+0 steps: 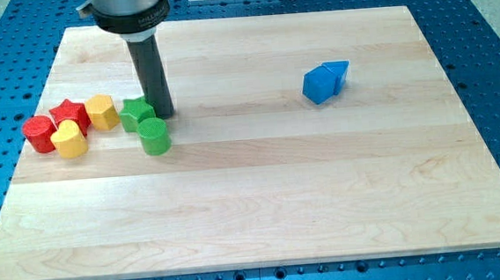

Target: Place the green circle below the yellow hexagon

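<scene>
Green circle [154, 135] sits just below and slightly left of my tip [163, 113], close beside it; I cannot tell whether they touch. I carry no pincer, only the straight dark rod, so nothing is spread or pinched. The green star [136, 112] lies just left of my tip, touching the green circle's upper edge. Further left of the green circle comes the yellow hexagon [101, 111], then the red star [70, 113], with the yellow heart [70, 139] and the red circle [39, 133] at the far left of the cluster, all packed together. Well to the right of the green circle, two blue blocks [325, 82] stand pressed together; their shapes are hard to make out.

Lettering on the rod's collar [124, 9] is too small to read.

Below and right of the green circle the wooden board [263, 201] offers wide bare room; the cluster lies near the board's left edge.

The rod stands near upright, coming down from the view's top.
</scene>
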Available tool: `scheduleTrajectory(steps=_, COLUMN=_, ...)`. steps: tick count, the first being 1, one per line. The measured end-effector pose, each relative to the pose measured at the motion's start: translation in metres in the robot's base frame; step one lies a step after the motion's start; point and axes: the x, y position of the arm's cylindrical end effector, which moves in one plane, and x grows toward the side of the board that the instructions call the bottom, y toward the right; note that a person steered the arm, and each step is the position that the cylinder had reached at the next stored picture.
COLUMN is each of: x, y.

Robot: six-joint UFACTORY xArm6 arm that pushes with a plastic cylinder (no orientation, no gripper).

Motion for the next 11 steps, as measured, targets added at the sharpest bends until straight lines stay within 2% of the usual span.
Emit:
scheduleTrajectory(steps=2, x=0.0, y=0.002)
scheduleTrajectory(steps=3, x=0.0, y=0.024)
scheduleTrajectory(steps=5, x=0.051, y=0.056)
scheduleTrajectory(steps=8, x=0.051, y=-0.023)
scheduleTrajectory(steps=9, x=0.055, y=-0.019)
scheduleTrajectory(steps=10, x=0.077, y=0.001)
scheduleTrajectory(steps=11, x=0.097, y=-0.003)
